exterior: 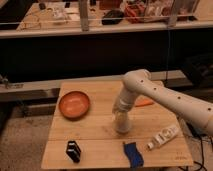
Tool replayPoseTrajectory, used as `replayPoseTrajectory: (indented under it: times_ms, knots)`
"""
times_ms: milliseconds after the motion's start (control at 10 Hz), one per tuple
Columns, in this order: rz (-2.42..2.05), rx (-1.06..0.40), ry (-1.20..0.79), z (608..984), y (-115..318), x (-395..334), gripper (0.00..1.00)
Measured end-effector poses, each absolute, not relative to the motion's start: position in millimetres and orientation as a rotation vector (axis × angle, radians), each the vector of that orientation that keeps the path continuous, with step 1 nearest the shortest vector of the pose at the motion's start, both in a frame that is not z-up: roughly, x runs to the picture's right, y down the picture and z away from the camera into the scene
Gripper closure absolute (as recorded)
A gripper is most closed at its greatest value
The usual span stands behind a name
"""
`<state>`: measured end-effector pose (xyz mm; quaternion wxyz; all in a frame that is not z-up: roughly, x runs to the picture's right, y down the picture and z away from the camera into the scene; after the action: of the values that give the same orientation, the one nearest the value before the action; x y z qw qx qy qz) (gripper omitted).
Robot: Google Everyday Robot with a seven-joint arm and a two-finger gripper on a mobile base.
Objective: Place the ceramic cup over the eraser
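A pale ceramic cup is just above the wooden table, right of centre. My gripper is directly on top of the cup, reaching down from the white arm that comes in from the right. A small black block lies near the table's front left. A flat blue piece lies at the front, just below and right of the cup. I cannot tell which of these is the eraser. Neither is under the cup.
An orange bowl sits at the table's back left. A white tube lies at the front right. An orange item shows behind the arm. A dark bench and a railing stand behind the table.
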<state>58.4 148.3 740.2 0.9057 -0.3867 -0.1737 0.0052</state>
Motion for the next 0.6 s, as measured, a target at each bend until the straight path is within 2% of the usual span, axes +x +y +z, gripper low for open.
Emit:
replayPoseTrajectory:
  times_ms: [300,600]
  knots:
    - [-0.021,-0.788,-0.372,706.7,125.6,52.9,0.98]
    - [-0.052,-0.777,-0.388,693.8,121.5,45.0,0.98]
